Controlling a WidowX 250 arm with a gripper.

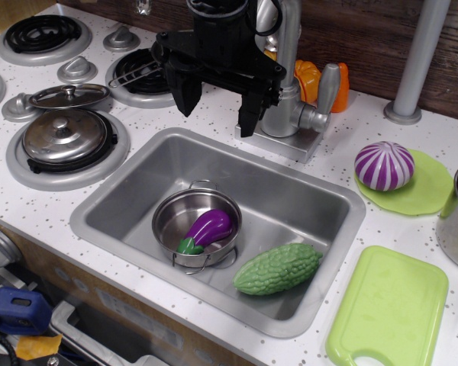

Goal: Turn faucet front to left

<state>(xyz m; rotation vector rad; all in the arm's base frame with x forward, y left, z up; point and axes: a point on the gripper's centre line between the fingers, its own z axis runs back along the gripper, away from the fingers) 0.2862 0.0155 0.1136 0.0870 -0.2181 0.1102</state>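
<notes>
A black gripper (217,107) hangs at top centre, its two fingers spread and holding nothing, just left of the silver toy faucet (288,91) that stands on its square base behind the sink (122,194). The spout's top is cut off by the frame. In the basin lie a small steel pot (168,225) holding a toy eggplant (208,229) and a green bitter gourd (278,268). Likely risk: the fingers meet the thick body rather than the spout, slipping without turning it.

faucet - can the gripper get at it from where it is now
Probably yes. The gripper hangs open just left of the faucet, above the sink's back rim, and nothing sits between them. The orange toy lies behind the faucet, out of the way.
</notes>
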